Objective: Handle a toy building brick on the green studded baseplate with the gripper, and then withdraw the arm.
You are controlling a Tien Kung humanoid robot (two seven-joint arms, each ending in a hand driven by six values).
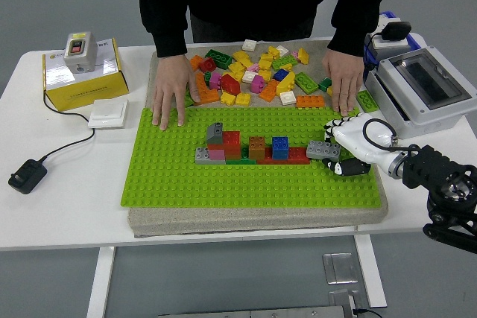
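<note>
The green studded baseplate (186,176) lies on a beige mat in the middle of the table. A row of bricks stands on it: grey and pink at the left, then red (231,143), orange (257,147) and blue (280,147). My right hand (339,153), white with black fingers, reaches in from the right. Its fingers curl around a grey brick (323,149) at the right end of the row, on the plate. The left arm is out of view. A person at the far side presses one hand (168,93) and the other hand (342,86) flat on the plate's far edge.
Several loose bricks (257,72) lie on the mat behind the plate. A grey electrical box (425,87) stands at the right, close to my arm. At the left are a yellow box (80,80) with a switch, a white wall plate (107,113) and a black adapter (27,175).
</note>
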